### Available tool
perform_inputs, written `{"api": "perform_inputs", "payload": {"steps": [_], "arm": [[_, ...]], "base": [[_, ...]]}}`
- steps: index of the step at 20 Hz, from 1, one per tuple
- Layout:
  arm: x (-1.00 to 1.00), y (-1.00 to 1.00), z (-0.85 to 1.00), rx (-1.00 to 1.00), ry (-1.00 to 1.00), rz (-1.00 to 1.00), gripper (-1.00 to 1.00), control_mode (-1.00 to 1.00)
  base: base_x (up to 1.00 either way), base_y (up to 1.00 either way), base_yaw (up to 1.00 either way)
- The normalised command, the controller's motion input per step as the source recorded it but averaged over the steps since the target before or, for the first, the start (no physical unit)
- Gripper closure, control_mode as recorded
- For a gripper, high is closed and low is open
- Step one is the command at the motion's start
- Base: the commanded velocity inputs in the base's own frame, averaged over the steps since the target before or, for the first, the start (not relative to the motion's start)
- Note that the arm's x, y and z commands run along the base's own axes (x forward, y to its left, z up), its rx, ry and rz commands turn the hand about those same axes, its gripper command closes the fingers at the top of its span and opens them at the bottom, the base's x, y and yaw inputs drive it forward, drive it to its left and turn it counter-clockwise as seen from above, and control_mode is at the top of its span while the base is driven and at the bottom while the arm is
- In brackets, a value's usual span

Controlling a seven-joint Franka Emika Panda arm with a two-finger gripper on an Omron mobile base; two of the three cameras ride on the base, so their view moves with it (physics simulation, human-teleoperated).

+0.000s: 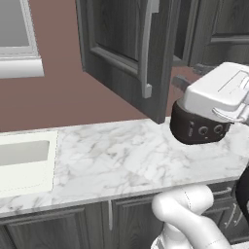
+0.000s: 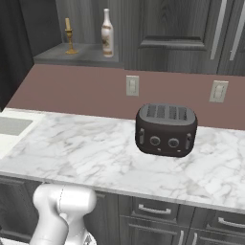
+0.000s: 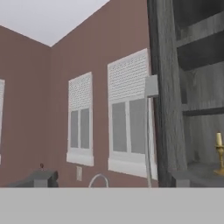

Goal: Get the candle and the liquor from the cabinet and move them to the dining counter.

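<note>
The candle [image 2: 70, 34], a pale stick in a gold holder, stands on the bottom shelf of the open cabinet [image 2: 81, 55], with the cream liquor [image 2: 107, 33] bottle just to its right. In the hand view the candle [image 3: 218, 151] sits at the right edge inside the cabinet [image 3: 192, 87]. My gripper [image 3: 113, 180] is open, its fingertips [image 3: 41, 178] far apart with nothing between them, well short of the shelf. The cabinet door [image 1: 131, 53] with its silver bar handle [image 1: 147, 48] is swung open. The dining counter is out of view.
A dark toaster [image 2: 166, 129] stands on the marble worktop [image 2: 86, 153] below the cabinet. A white sink [image 1: 24, 160] is set in at the left. Two wall outlets [image 2: 132, 85] sit on the brown backsplash. Shaded windows [image 3: 127, 113] lie beyond the door.
</note>
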Motion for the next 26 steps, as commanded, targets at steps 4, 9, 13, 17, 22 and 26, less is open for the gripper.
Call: {"api": "perform_inputs", "payload": {"steps": [4,9,13,17,22,26], "arm": [[0.01,-0.98,0.0,0.0,0.04,-0.02,-1.0,-1.0],[0.28,-0.87,-0.05,0.0,0.0,0.11,-1.0,-1.0],[0.31,-0.7,-0.06,0.0,0.0,0.21,-1.0,-1.0],[0.36,-0.39,-0.08,0.0,0.0,0.25,-1.0,-1.0],[0.68,0.01,-0.15,0.0,0.0,0.22,-1.0,-1.0],[0.78,0.1,-0.06,0.0,0.0,0.19,-1.0,-1.0]], "base": [[0.0,0.0,0.0],[0.0,0.0,0.0],[0.0,0.0,0.0],[0.0,0.0,0.0],[0.0,0.0,0.0],[0.0,0.0,0.0]]}}
